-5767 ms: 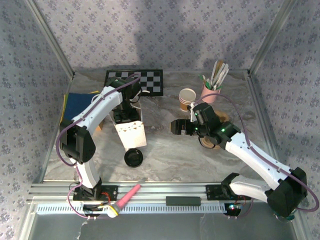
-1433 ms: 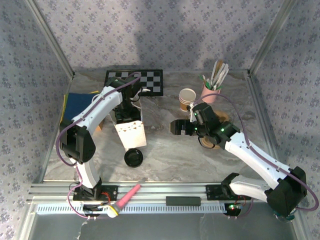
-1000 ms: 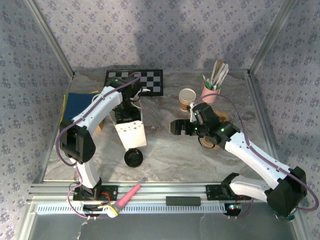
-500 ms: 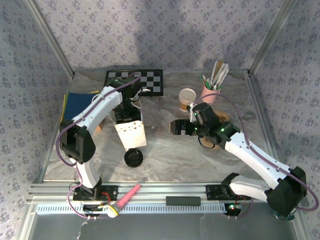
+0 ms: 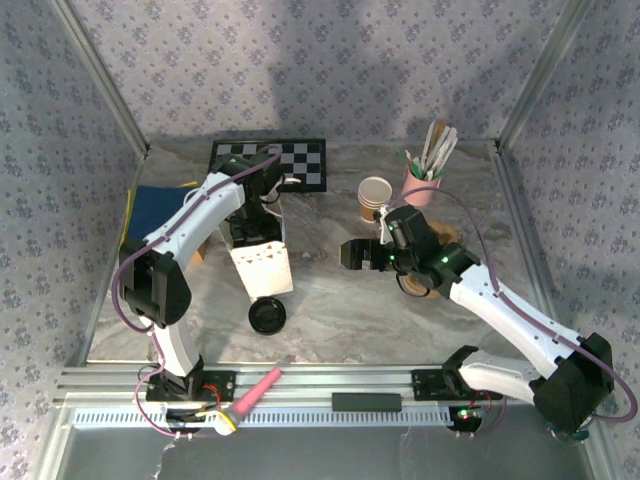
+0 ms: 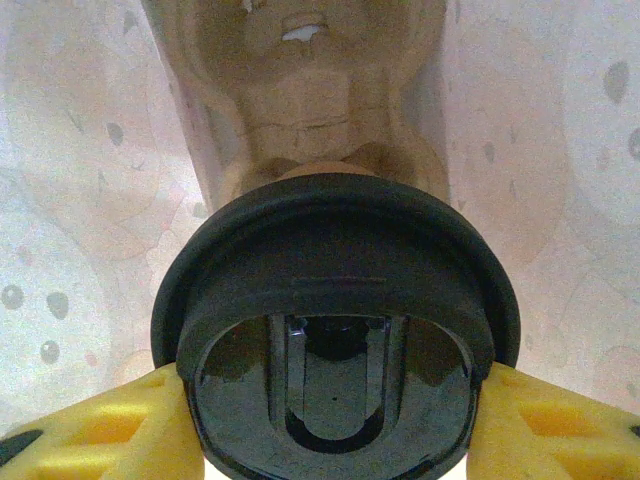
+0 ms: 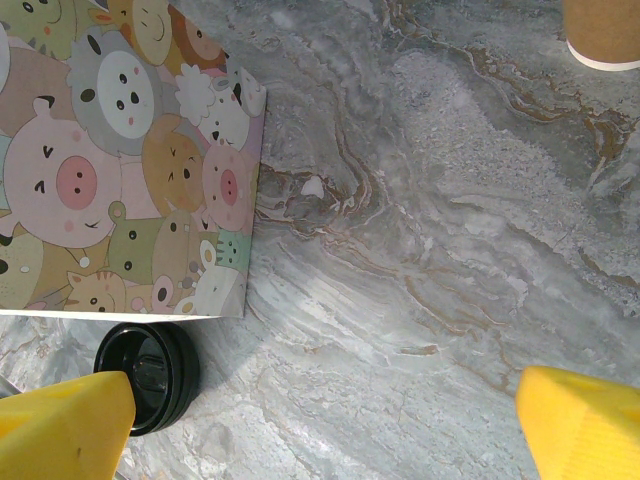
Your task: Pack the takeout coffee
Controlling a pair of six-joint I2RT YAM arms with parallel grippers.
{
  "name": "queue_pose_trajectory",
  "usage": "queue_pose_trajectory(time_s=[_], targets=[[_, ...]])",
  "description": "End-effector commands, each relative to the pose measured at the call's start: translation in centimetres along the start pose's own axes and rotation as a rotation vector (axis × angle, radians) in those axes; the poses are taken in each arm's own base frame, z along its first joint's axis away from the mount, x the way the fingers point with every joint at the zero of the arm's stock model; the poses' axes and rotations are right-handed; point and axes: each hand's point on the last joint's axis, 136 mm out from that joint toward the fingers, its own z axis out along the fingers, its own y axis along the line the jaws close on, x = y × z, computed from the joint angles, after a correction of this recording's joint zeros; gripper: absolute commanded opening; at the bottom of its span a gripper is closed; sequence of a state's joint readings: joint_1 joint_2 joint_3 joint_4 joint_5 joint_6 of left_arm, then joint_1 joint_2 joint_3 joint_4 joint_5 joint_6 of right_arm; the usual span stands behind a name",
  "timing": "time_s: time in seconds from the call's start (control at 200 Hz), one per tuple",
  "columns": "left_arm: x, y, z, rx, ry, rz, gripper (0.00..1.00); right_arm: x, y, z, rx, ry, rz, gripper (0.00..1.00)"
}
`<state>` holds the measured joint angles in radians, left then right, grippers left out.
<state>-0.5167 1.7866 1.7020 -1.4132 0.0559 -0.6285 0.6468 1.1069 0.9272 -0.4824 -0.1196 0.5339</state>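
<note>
Table [image 5: 330, 290] one, marble; arms two. One cartoon-animal paper bag [image 5: 262, 268] with left gripper [image 6: 335, 415] reaching inside it, fingers half-closed around one black-lidded takeout coffee [image 6: 335, 290]. Right gripper [image 7: 325, 420] spread wide, empty, over bare table. One cup stack [image 5: 375, 197], one loose black lid [image 5: 268, 316].

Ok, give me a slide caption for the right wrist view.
Open right gripper hovers above the marble table, beside the cartoon-animal bag and a black lid.
</note>
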Motion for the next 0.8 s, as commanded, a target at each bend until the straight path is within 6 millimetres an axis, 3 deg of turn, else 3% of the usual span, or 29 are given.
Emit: queue_pose_trajectory(time_s=[0.0,0.795], targets=[[0.5,0.3,-0.85,0.012,0.005,0.006,0.49,-0.26,0.16,-0.27,0.005,-0.007,-0.006,1.0],[0.49,0.06,-0.68,0.023,0.011,0.008,0.49,-0.3,0.18,-0.24,0.005,-0.005,-0.005,1.0]])
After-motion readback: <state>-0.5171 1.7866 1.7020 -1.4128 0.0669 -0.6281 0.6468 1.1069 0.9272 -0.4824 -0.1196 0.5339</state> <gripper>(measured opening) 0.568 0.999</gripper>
